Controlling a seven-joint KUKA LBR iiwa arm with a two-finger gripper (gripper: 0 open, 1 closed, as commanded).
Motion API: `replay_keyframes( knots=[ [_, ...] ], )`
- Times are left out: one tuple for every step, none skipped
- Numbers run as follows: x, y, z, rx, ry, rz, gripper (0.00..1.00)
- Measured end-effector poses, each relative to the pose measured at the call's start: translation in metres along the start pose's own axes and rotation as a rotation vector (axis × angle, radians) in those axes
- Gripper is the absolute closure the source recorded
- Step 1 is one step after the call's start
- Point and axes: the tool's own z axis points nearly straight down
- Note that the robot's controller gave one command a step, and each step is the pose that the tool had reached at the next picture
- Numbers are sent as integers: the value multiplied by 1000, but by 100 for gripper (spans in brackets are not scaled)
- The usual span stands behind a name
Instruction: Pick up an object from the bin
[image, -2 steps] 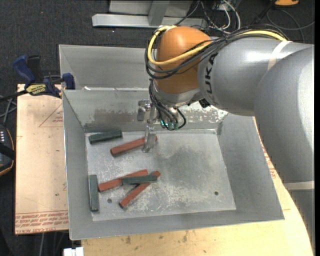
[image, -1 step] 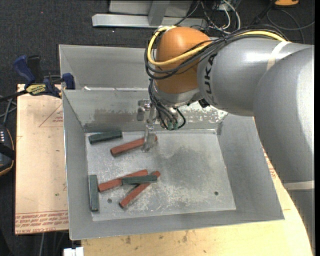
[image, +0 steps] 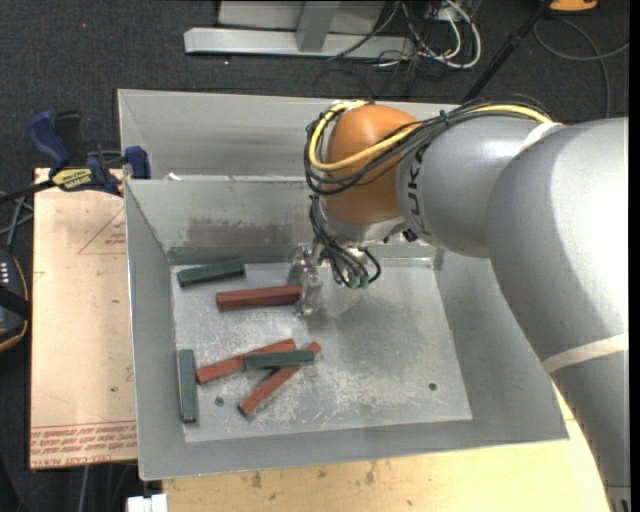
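gripper: the gripper (image: 308, 300) is down low near the bin floor, right at the right-hand end of a red-brown bar. The arm comes in from the right.
jaws: honestly can't tell if they're spread or pressed together, since the wrist and its cables crowd that spot.
the thing: the red-brown bar (image: 258, 297) lies flat, running roughly left to right in the far half of the grey metal bin (image: 400, 400). A dark green bar (image: 211, 272) lies just beyond it on the far left.
contact: can't say whether the gripper actually touches the bar's end or is only beside it.
handling, my guess: a stiff little stick, light and not fragile. The faces look smooth, so it could pivot or slip if it's pinched at the very tip.
where to grab: across the narrow width, a bit in from the end.
neighbours: a loose pile of red and green bars (image: 262, 368) lies nearer, well apart, so no crowding. One more green bar (image: 187, 385) lies along the left wall.
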Motion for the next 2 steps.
replay_keyframes(
  knots=[
    [0,0,0,0,-1,0,100],
    [15,7,-51,0,9,20,100]
  ],
)
